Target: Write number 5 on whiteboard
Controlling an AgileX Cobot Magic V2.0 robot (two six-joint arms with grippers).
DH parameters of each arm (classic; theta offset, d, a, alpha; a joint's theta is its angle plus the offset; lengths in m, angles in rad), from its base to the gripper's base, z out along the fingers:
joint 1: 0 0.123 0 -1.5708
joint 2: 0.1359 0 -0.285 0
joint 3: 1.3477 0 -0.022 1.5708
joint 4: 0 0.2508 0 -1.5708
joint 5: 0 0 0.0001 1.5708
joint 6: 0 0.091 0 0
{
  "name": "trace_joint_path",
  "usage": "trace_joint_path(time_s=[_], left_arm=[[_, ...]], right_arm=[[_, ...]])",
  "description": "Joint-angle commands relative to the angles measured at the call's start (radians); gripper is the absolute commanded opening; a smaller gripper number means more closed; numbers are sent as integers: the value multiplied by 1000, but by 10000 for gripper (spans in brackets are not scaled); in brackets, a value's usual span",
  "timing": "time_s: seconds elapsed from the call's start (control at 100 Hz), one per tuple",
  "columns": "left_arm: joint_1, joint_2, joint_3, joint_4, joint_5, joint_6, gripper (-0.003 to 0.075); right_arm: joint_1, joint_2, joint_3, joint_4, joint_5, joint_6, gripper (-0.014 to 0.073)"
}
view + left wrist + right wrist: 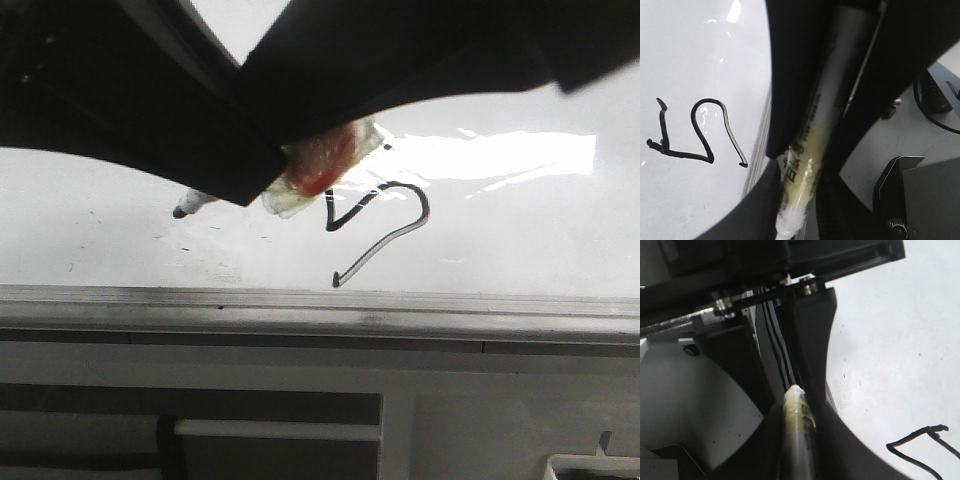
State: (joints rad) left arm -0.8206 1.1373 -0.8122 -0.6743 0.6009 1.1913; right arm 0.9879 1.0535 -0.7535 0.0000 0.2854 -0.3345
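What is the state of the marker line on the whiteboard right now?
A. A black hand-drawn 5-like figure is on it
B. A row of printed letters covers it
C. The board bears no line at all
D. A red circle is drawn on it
A: a thin black number 5 with a rounded loop and slanted tail lies on the whiteboard, as the left wrist view also shows.

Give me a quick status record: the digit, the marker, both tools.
number 5: drawn in black on the whiteboard, near its grey edge strip
marker: held between the fingers of both tools
marker tip: left of the 5 in the front view; contact with the board unclear
left tool: shut on the marker
right tool: shut on the marker
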Motion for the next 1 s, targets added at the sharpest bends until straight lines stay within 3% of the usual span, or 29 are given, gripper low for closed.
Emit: trace_joint_path(time_s=[0.0, 0.08, 0.18, 0.52, 0.63, 0.79, 0.99], left_arm=[[-4, -15, -33, -75, -44, -66, -20], [-4, -15, -33, -71, -39, -66, -20], [-4, -15, -33, -64, -35, -68, -20], [-4, -15, -3, -59, -62, -108, -20], [-4, -15, 22, -59, -165, -239, -20], [-4, -15, 56, -61, -338, -456, -20], [-4, -15, 109, -61, -442, -595, -20]], right_arm=[[1, -14, -34, 0, -133, 3, 165], [1, -19, -34, 0, -143, 3, 316], [1, -33, -38, 0, -149, 3, 423], [1, -158, -42, -29, -149, 3, 434], [1, -196, -42, -29, -137, 3, 309], [-3, -235, -42, -34, -93, 3, -71], [-3, -246, -42, -35, -33, 4, -59]])
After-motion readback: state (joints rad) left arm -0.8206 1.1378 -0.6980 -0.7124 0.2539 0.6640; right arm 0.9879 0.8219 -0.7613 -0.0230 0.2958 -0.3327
